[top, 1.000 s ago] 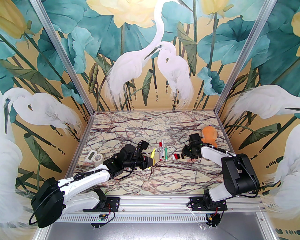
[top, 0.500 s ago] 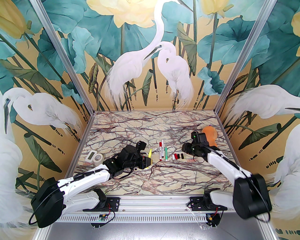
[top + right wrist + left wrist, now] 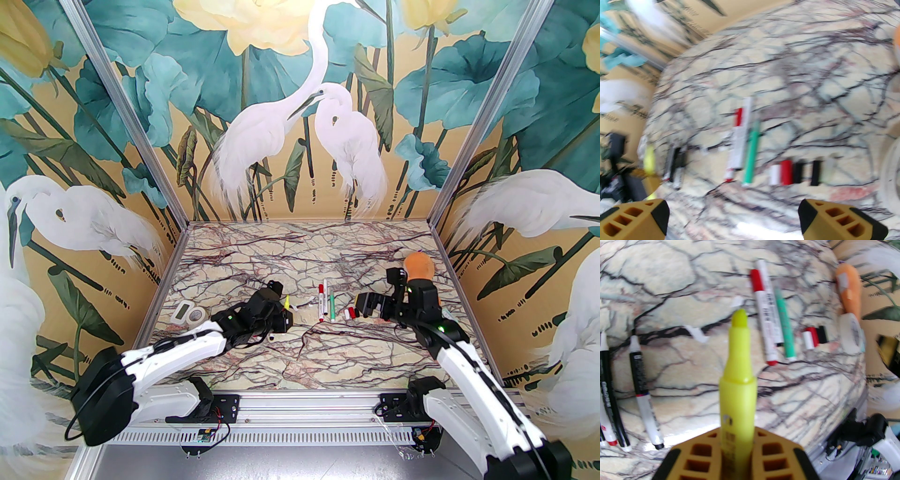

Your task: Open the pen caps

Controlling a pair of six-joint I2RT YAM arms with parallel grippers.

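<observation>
Left claw [image 3: 737, 439]: pinching yellow highlighter [image 3: 737, 371] (tip bare), left of pen caps [image 3: 814, 337].
Right claw [image 3: 733, 211]: hanging spread, near pen caps.

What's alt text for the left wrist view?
The left gripper is shut on an uncapped yellow plastic highlighter. Beyond it, marker pens and short red, white and black plastic caps lie on the veined marble table.
</observation>
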